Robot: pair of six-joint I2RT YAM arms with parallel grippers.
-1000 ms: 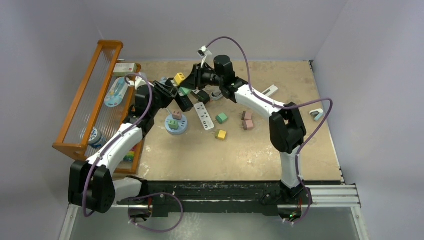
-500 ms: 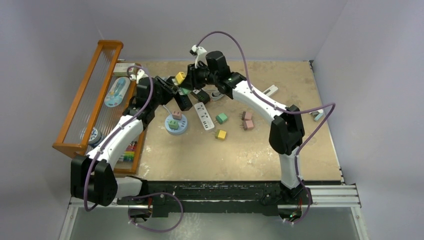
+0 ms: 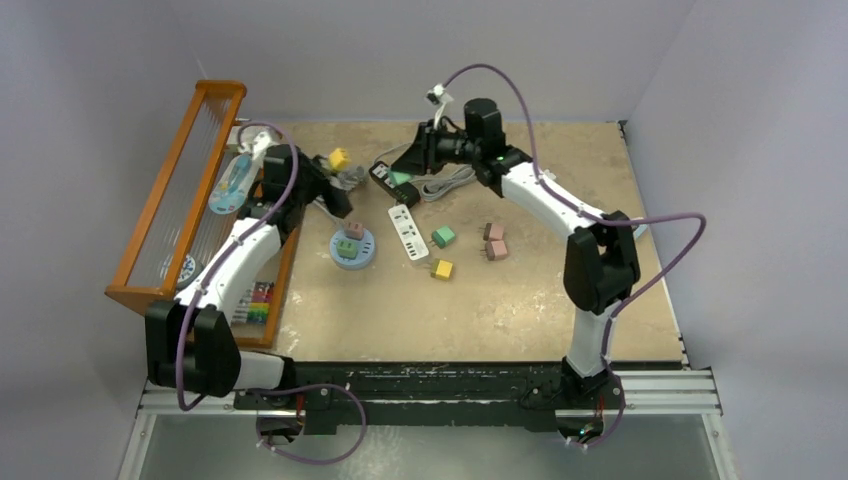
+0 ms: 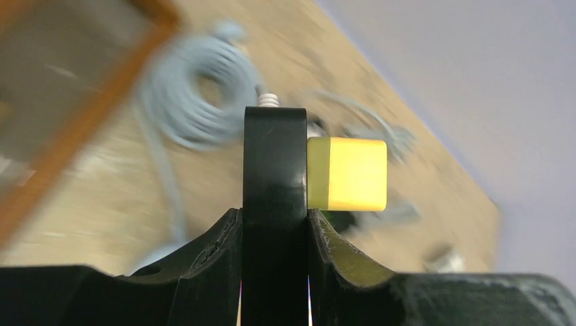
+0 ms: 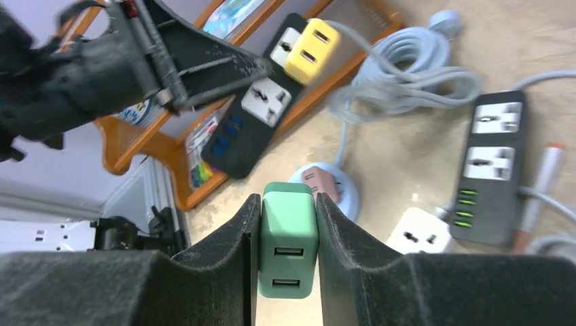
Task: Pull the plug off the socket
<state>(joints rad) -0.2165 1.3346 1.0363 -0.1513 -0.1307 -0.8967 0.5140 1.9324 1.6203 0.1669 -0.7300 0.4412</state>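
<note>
My left gripper (image 4: 275,217) is shut on a black power strip (image 4: 275,156), seen edge-on, with a yellow plug (image 4: 346,173) still seated in it. From above, this gripper (image 3: 325,185) is at the back left beside the orange rack, the yellow plug (image 3: 340,158) just above it. My right gripper (image 5: 287,200) is shut on a green plug (image 5: 289,251) with two USB ports. That plug is free of the held strip (image 5: 248,129) and well apart from it. From above, the right gripper (image 3: 405,172) is over the back middle of the table.
An orange rack (image 3: 170,200) stands along the left edge. A second black strip (image 5: 492,163) and a coiled grey cable (image 5: 407,81) lie on the table. A round blue socket (image 3: 352,248), a white strip (image 3: 405,232) and loose plugs (image 3: 444,237) lie mid-table.
The two grippers have drawn apart. The right one moved right with the green plug, out of the strip. The left one pulled back left with the strip and yellow plug.
</note>
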